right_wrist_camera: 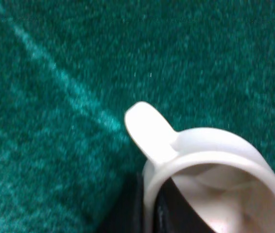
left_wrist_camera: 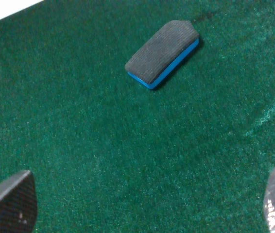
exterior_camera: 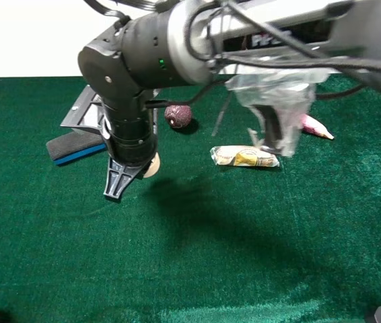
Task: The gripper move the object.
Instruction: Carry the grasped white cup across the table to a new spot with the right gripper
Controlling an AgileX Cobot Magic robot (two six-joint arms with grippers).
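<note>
The cream cup (exterior_camera: pixel 152 165) with its loop handle hangs at the tip of my right gripper (exterior_camera: pixel 131 180), which reaches across to the left side of the green cloth. In the right wrist view the cup (right_wrist_camera: pixel 210 145) fills the lower right, handle pointing away. The right gripper (right_wrist_camera: pixel 149 213) is shut on its rim, one black finger inside and one outside. The cup seems held just above the cloth, with a shadow beneath it. My left gripper (left_wrist_camera: pixel 145 199) is open and empty over bare cloth. Only its two fingertips (left_wrist_camera: pixel 11 201) show.
A black and blue eraser (exterior_camera: pixel 76 148) (left_wrist_camera: pixel 162 54) lies left of the cup, beside a grey metal piece (exterior_camera: pixel 83 111). A purple ball (exterior_camera: pixel 178 116), a clear-wrapped yellow packet (exterior_camera: pixel 246 157), a clear plastic bag (exterior_camera: pixel 278 101) and a pink item (exterior_camera: pixel 317 128) lie farther back and right.
</note>
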